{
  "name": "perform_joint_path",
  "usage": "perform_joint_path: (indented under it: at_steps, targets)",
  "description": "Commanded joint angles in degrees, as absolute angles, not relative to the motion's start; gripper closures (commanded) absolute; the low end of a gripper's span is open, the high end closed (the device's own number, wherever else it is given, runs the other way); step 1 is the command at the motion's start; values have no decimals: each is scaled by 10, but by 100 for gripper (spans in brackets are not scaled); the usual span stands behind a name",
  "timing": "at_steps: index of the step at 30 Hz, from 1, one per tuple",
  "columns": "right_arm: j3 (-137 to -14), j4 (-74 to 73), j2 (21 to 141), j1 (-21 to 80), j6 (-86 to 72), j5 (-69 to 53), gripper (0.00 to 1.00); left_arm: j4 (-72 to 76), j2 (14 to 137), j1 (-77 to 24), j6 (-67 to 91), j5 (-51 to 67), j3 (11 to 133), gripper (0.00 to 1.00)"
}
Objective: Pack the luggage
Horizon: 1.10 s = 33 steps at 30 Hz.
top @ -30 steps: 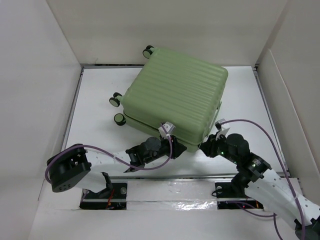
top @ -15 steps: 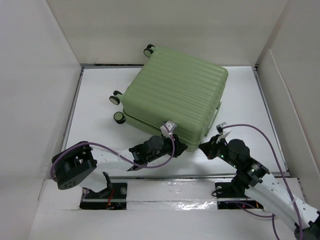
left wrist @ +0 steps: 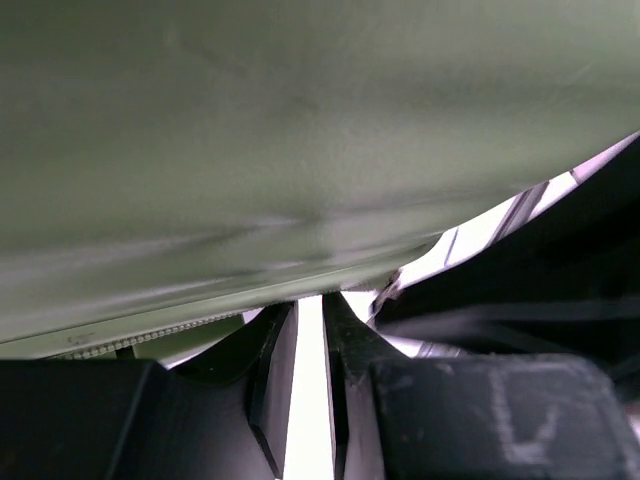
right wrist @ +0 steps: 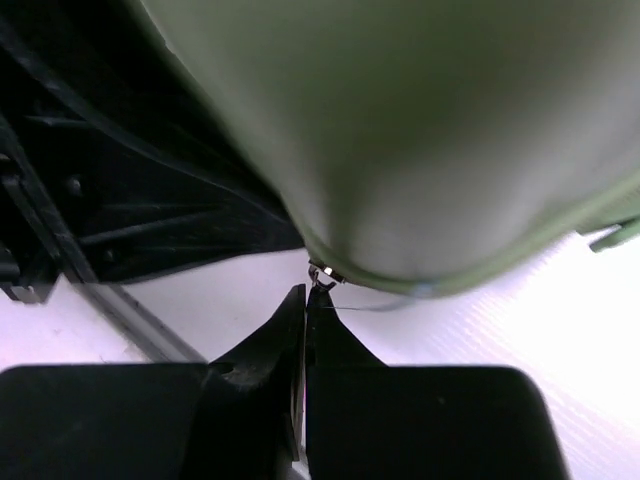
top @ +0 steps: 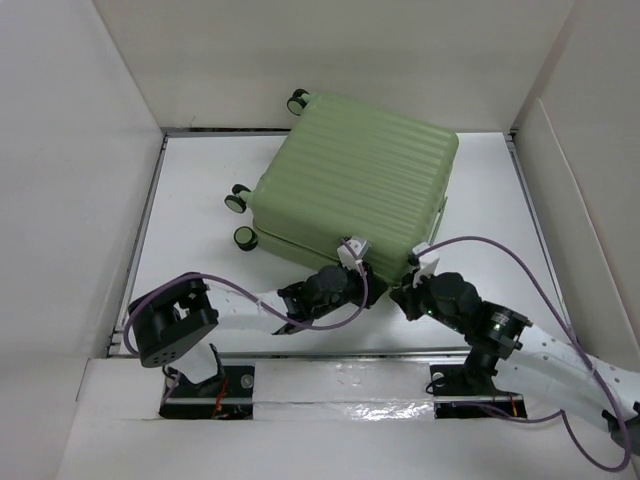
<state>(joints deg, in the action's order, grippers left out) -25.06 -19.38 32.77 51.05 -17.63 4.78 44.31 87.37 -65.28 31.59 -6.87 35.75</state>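
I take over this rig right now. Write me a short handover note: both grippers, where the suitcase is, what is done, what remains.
Left gripper: fingers almost together at the near edge of the suitcase; grip not confirmed.
Right gripper: shut, tips at a small metal piece on the near right corner seam, perhaps a zipper pull.
Suitcase: flat on the table, lid down.
Done: lid appears closed.
Remaining: probably zipping; contents hidden.
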Motion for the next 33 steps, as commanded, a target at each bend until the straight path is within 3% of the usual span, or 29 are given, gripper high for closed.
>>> perform_joint_path:
  at_steps: [1,3,6,7,10,11,15,21,25,27,29,33]
  targets:
    - [-290,-43,372,641,-229,-107,100,518,912,-633,334,-96,431,87]
    - [-290,12,423,684,-250,-27,100,520,917,-633,337,-89,436,87]
    - [-306,21,446,765,-276,149,100,505,878,-633,352,-92,400,79]
    - [-302,14,437,779,-285,185,100,495,858,-633,356,-93,383,60]
    - [-268,24,404,806,-314,265,100,431,757,-627,367,-102,318,39]
    - [-249,26,397,806,-325,270,100,407,727,-620,371,-108,290,36]
    - [-234,25,395,806,-333,268,100,290,527,-571,404,-153,258,30]
    - [-242,43,439,806,-321,271,100,255,419,-329,483,-105,263,25]
    - [-243,54,465,806,-320,260,100,257,481,-168,521,-83,300,20]
    - [-240,57,472,806,-320,251,100,270,548,-73,535,-5,329,20]
    - [-237,60,477,806,-318,243,100,277,592,-34,551,52,354,19]
    - [-227,66,477,806,-319,235,100,266,683,-17,549,48,424,18]
